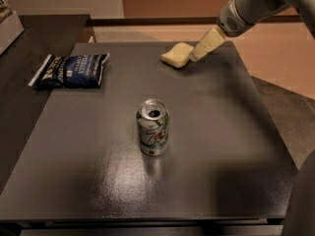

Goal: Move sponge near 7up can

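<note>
The pale yellow sponge [176, 54] lies flat near the far edge of the dark table [221, 132], right of centre. The 7up can [153, 127] stands upright in the middle of the table, well in front of the sponge. My gripper [198, 54] comes down from the upper right on a grey arm, and its cream tips sit at the sponge's right end, touching or almost touching it.
A dark blue chip bag [72, 71] lies flat at the far left of the table. A darker counter [29, 38] adjoins on the left. The floor [285, 68] drops away past the table's right edge.
</note>
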You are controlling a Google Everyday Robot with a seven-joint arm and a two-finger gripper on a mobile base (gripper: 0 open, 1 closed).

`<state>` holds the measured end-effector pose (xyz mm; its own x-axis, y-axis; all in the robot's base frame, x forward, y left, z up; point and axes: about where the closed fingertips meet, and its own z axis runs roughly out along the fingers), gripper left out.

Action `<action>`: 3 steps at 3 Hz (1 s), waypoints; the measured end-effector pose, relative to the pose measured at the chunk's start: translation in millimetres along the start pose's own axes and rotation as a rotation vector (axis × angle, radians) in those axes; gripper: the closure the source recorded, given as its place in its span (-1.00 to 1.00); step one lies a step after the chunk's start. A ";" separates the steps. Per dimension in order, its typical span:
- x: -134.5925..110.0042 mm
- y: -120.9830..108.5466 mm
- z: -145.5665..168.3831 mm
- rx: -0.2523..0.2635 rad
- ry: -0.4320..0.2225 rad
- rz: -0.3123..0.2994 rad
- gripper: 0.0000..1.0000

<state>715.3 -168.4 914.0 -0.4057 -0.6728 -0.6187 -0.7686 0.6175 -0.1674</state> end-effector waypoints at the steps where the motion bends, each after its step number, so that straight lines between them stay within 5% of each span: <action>1: -17.8 3.1 35.6 -0.009 -0.041 0.008 -1.00; 3: -24.4 10.6 85.4 -0.032 -0.051 0.061 -1.00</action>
<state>759.3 -110.6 861.8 -0.4274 -0.6117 -0.6657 -0.7589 0.6429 -0.1035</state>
